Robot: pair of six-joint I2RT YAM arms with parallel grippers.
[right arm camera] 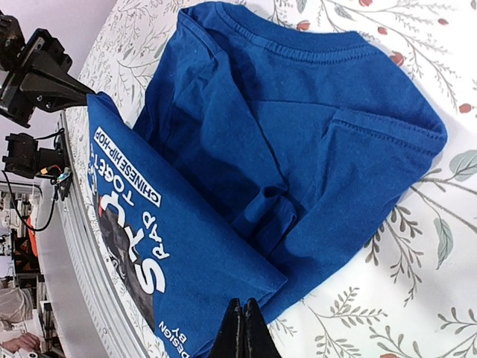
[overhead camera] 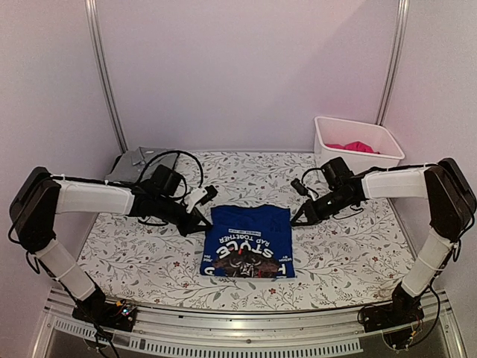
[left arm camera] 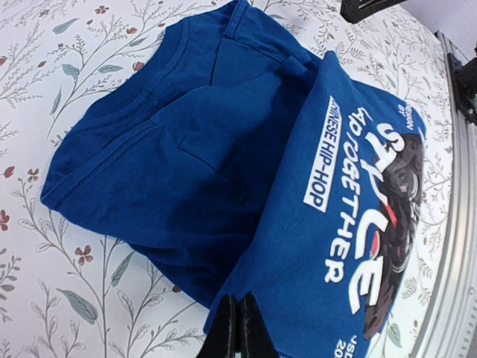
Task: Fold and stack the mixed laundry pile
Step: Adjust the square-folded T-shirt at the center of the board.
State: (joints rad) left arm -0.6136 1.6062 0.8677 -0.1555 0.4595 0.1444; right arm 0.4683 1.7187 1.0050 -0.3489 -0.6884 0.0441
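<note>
The only readable lettering is printed on the royal-blue garment (left arm camera: pixel 186 149). In the left wrist view a white bar holds "CHINESE HIP-HOP" in blue capitals, and beside it white letters read "RAP TOGETHER", the first letter partly lost in a fold. Next to that stands the large white word "STYLE". Small print at one end of the design reads "DESIGN BY", and at the other "SD" and "20" can be made out. In the right wrist view, "DESIGN BY" shows in small white letters near the fabric's edge.

Lab booth, white walls (overhead camera: pixel 246 74), aluminium rail (overhead camera: pixel 246 328)
</note>
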